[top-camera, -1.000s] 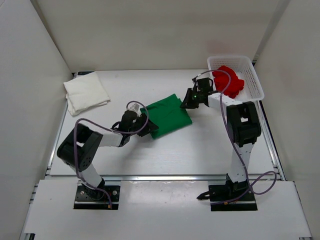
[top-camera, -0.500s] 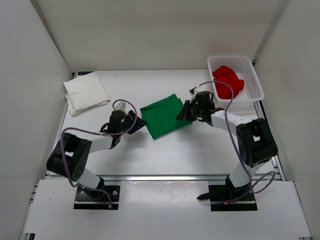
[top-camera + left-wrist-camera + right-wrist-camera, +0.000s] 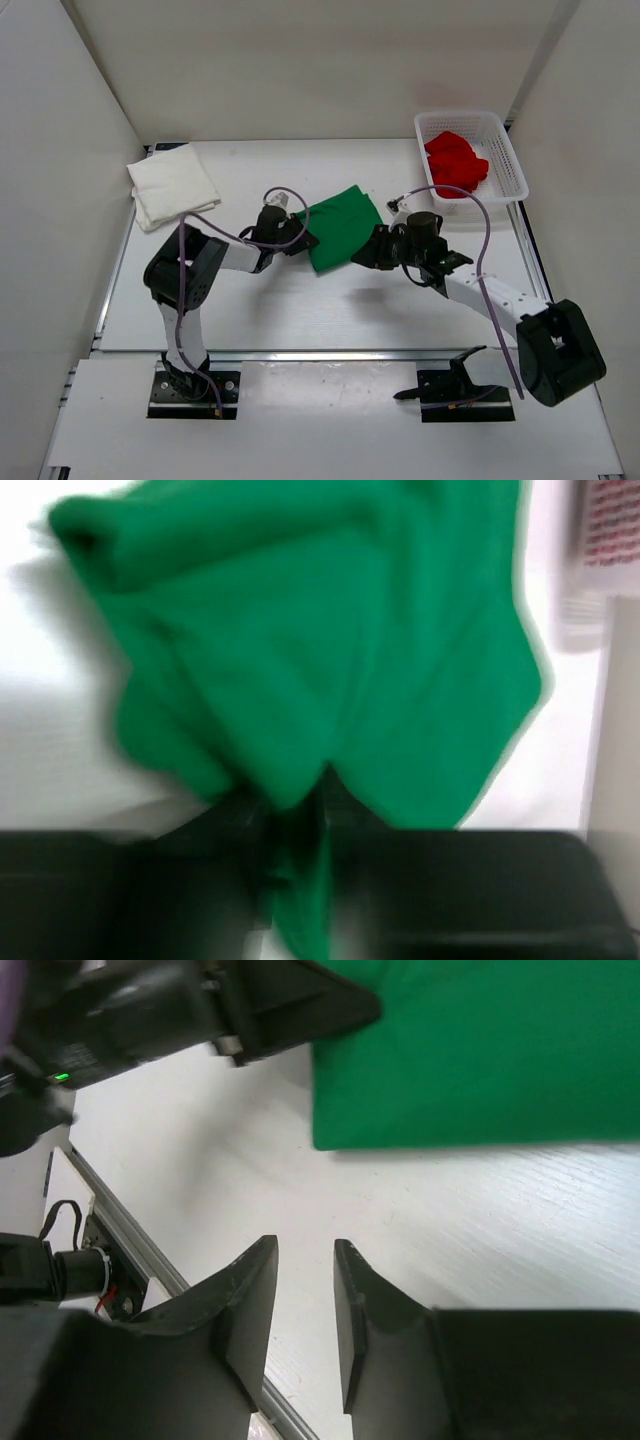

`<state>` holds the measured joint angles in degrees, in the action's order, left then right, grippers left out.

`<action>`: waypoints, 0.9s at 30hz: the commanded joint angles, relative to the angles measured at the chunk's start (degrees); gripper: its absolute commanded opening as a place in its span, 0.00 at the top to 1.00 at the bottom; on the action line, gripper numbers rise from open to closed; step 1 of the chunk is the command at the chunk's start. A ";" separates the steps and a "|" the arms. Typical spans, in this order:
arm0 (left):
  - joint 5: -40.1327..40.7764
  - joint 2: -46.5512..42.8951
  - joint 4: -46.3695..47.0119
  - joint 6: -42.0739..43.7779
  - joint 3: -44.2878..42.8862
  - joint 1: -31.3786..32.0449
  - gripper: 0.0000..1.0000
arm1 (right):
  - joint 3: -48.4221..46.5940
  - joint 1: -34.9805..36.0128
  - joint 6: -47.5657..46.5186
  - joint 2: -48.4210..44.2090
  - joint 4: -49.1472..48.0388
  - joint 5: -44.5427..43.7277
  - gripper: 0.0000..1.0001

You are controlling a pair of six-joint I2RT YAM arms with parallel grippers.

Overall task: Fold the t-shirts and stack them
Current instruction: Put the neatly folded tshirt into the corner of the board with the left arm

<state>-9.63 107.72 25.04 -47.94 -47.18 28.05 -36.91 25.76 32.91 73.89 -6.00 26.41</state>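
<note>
- Green t-shirt (image 3: pixel 345 225) lies folded in the middle of the frame, a tilted block whose longer edges rise toward the upper right.
- Left gripper (image 3: pixel 298 240) sits at its lower left corner; the wrist view shows green cloth pinched tight between the fingers.
- Right gripper (image 3: pixel 305 1260) hovers well above the table just off the shirt's lower right edge, its fingers only a narrow slit apart, holding nothing.
- White t-shirt (image 3: pixel 172 185) rests folded at the upper left.
- Red t-shirt (image 3: pixel 455 162) is bunched in the basket (image 3: pixel 515 165), upper right.
</note>
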 commanded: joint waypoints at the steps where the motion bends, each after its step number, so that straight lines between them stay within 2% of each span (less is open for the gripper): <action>1: -0.13 5.38 -5.08 -0.57 -3.88 1.57 0.77 | 1.66 -0.97 -1.17 -4.10 -1.74 -0.66 0.72; 2: -0.39 6.00 -5.61 -1.01 -5.89 1.65 0.91 | 2.79 -1.32 -0.92 -5.67 -1.82 -0.75 0.71; 3: 0.74 6.44 -6.40 -0.84 -8.43 1.83 0.98 | 4.02 -1.41 -0.91 -7.16 -2.00 0.21 0.71; 4: 1.01 6.45 -7.88 -0.58 -11.15 1.48 1.00 | 4.64 -2.02 -0.83 -7.61 -2.09 0.65 0.71; 7: 0.23 6.80 -11.32 1.01 -18.37 -0.71 1.00 | 6.93 -2.99 -0.48 -9.46 -2.26 1.00 0.71; 9: -2.14 6.98 -16.66 2.76 -26.87 -3.17 1.00 | 8.68 -4.48 -0.30 -10.25 -2.70 1.80 0.71; 13: -4.43 3.74 -23.18 6.09 -37.26 -11.24 1.00 | 9.57 -6.34 -0.56 -9.29 -3.49 4.34 0.71; 16: -4.61 -0.04 -28.72 9.35 -40.79 -18.72 1.00 | 9.84 -6.16 -0.65 -7.80 -4.63 5.31 0.71; 18: -5.04 -3.38 -28.56 9.63 -39.40 -25.90 1.00 | 9.48 -5.72 -0.39 -7.09 -5.60 6.10 0.71; 19: -6.27 -4.09 -27.86 8.58 -36.87 -27.25 1.00 | 9.31 -5.63 -0.56 -6.48 -5.51 6.37 0.71; 20: -7.24 -5.84 -26.11 7.87 -35.19 -32.31 1.00 | 9.13 -5.37 -0.56 -5.95 -5.69 6.72 0.71; 22: -9.87 -7.51 -20.23 4.11 -26.61 -37.51 0.88 | 8.96 -4.06 -0.12 -5.77 -6.38 7.07 0.71; 23: -10.06 -8.31 -18.55 2.61 -24.30 -40.68 0.69 | 9.22 -3.88 -0.04 -5.69 -6.48 7.25 0.71; 24: -11.63 -8.67 -15.31 0.68 -19.32 -44.19 0.05 | 9.05 -3.61 -0.03 -5.51 -6.31 7.25 0.70; 25: -12.95 -8.84 -13.63 -0.99 -15.35 -45.36 0.01 | 8.96 -3.26 -0.56 -5.68 -6.39 7.25 0.69; 27: -15.06 -9.20 -12.65 -1.98 -10.93 -49.39 0.01 | 9.31 -2.91 -0.65 -6.47 -5.70 7.42 0.64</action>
<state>-18.44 98.80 10.28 -46.28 -64.64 -19.59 -27.07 22.17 32.93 68.27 -8.75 32.62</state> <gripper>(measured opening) 0.962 0.350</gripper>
